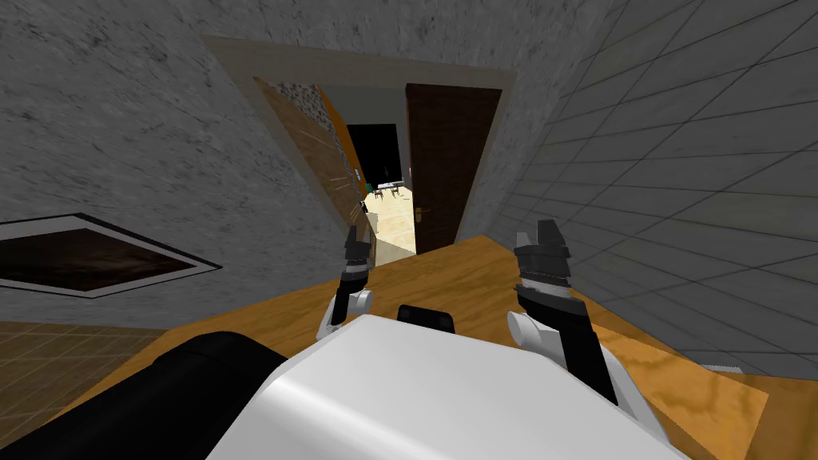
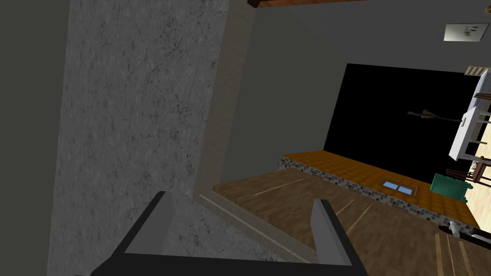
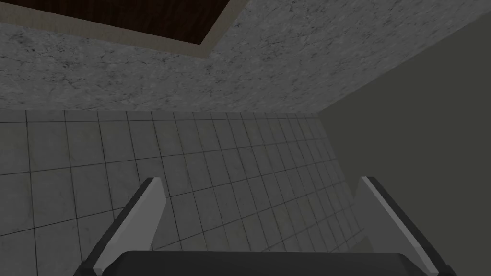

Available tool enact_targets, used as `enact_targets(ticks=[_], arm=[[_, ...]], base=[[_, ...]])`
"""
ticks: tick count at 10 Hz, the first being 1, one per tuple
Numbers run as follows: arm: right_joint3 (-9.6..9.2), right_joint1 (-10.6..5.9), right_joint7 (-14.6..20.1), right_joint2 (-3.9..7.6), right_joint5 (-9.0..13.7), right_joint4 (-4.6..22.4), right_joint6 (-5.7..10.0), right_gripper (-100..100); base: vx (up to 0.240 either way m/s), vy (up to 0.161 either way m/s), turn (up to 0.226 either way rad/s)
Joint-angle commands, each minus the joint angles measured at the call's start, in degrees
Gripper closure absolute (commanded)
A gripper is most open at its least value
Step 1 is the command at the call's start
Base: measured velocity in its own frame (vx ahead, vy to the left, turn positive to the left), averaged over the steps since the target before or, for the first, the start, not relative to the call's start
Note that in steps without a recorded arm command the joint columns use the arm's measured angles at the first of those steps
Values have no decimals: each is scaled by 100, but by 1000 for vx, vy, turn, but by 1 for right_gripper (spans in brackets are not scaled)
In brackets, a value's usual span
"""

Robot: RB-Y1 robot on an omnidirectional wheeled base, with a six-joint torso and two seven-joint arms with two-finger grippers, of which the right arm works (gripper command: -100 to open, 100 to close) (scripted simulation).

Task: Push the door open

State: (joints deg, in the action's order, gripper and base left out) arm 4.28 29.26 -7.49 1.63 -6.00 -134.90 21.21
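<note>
The left claw is open, with its two fingers apart and nothing in them. It is held up well short of the brown door, and does not touch it. The door is on the left side of the doorway and stands swung well open, away from me. Next to it is the pale frame and a grey wall. Past the door is a black area and a green box. A dark door is on the right side of the doorway. The right claw is open too, held up over the orange floor, well apart from the brown door.
</note>
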Motion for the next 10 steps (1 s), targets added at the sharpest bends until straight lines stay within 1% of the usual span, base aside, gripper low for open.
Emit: enact_targets(ticks=[1, 2, 5, 6, 10], arm=[[-83, -7, 68, 30, -57, 108, -5, -100], [-128, -11, 104, 45, -88, 165, -7, -100], [-343, -29, 279, 104, -236, 445, -19, -100], [-465, -39, 377, 130, -320, 601, -26, -100], [-842, -70, 684, 188, -579, 1090, -48, -100]], base=[[230, -23, -13], [217, -11, 18], [214, 5, 4], [235, 5, 5], [213, -12, 5]])
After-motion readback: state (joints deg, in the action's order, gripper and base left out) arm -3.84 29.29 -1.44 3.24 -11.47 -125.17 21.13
